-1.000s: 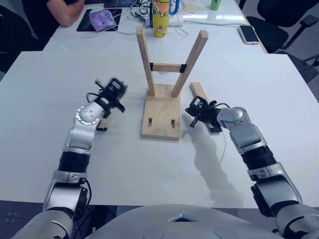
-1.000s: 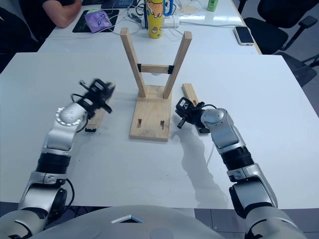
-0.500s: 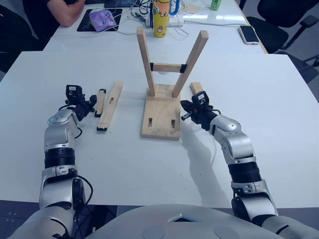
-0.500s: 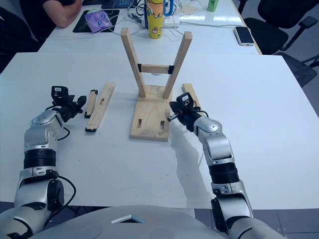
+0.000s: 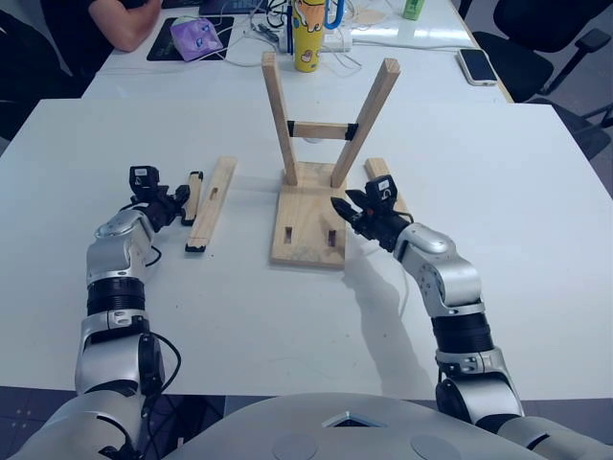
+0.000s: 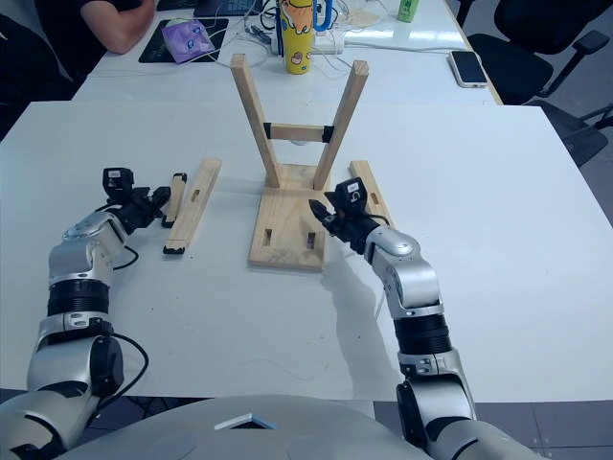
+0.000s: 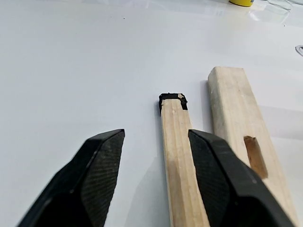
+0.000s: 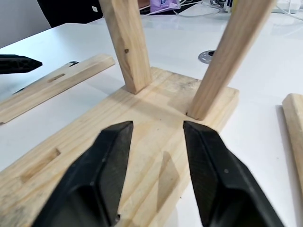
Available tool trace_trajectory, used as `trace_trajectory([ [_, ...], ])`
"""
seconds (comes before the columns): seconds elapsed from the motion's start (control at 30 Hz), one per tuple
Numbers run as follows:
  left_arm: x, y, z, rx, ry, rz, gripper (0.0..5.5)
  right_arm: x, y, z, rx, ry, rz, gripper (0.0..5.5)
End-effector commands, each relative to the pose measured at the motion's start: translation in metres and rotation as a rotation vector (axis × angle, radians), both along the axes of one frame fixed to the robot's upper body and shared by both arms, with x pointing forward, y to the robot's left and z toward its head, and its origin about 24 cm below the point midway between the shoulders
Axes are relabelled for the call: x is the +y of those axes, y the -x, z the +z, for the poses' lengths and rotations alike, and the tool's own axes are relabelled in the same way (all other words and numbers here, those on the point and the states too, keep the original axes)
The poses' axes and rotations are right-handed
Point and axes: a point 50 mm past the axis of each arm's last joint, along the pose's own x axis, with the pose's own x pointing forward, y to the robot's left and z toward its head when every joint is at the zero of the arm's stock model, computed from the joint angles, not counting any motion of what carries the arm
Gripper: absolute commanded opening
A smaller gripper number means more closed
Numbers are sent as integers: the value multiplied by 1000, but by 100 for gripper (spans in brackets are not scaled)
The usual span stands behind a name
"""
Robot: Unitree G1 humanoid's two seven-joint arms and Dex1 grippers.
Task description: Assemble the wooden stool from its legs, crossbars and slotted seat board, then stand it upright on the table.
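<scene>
In 1 s the released left tool (image 5: 172,198) drew back to the end of the loose crossbar (image 5: 193,196) and the released right tool (image 5: 347,211) swung over the seat board (image 5: 308,240), flat on the tabletop (image 5: 287,316), whose 2 unfilled slots (image 5: 288,233) await legs.

I see the slotted seat board (image 5: 308,251) lying flat, two splayed legs (image 5: 279,115) upright at its far end joined by a crossbar (image 5: 321,130), a loose leg (image 5: 213,201) and short bar (image 5: 194,196) left, a third leg (image 6: 362,184) right.

Head pair looks down on one table (image 5: 287,316) — wrist cameras close, low.
</scene>
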Motion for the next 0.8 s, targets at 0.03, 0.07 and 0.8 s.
trace_trajectory([
  [0.03,-7,-3,-1,19,-12,-28,251,5,1,1,-10,24,17,193],
  [0.07,-8,-3,-2,22,-5,-34,251,7,2,1,-8,21,24,193],
  [0.8,-14,0,-17,144,37,-45,165,15,4,-1,26,42,48,197],
])
